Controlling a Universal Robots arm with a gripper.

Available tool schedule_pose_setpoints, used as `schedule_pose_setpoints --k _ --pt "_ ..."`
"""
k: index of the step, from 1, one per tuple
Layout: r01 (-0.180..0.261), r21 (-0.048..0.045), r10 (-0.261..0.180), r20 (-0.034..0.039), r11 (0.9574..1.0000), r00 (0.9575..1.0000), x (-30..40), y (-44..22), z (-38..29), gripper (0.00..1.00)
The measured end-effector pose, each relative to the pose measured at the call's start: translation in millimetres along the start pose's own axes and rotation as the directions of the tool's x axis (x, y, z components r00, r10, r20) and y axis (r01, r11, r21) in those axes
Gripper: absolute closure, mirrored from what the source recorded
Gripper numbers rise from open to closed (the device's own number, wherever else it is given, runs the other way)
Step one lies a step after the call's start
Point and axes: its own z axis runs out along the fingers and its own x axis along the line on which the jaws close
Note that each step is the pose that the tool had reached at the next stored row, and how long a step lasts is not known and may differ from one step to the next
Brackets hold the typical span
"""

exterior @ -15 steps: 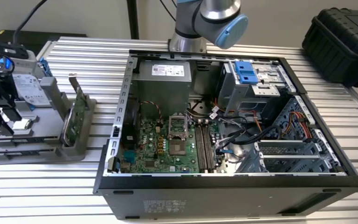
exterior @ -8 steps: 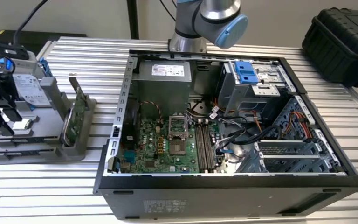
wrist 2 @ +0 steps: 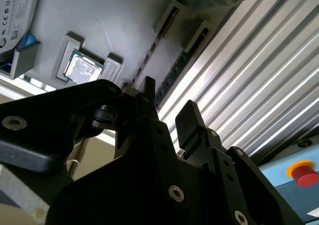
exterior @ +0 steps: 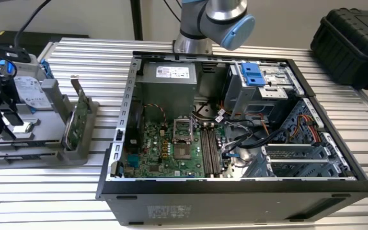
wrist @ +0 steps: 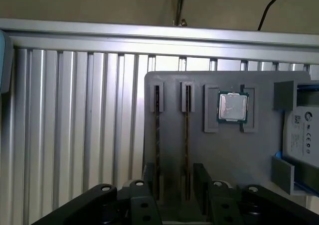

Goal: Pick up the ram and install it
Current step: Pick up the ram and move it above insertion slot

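Observation:
Two ram sticks stand on edge in slots of a grey holder, one ram stick and a second beside it. In the second wrist view the same two rams run side by side. My gripper hangs open just above them. One ram lies between the fingertips, and the other sits at the edge of one finger. In the exterior view the gripper is at the far left over the holder. The open computer case with its motherboard ram slots stands to the exterior view's right.
A processor chip sits in a recess of the holder, beside a silver hard drive. A green card stands upright on the holder's side nearest the case. A black carry case sits at the back right. A red button lies beyond the slatted table.

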Motion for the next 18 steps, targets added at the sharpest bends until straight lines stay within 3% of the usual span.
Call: schedule_pose_setpoints --k 6,18 --pt "0.017 0.0127 -0.017 -0.001 0.9998 0.9998 0.0 -0.1 3.9 0.0" --pt "0.019 0.0129 -0.019 -0.0018 0.9997 0.9998 0.3 0.0 7.5 0.0"
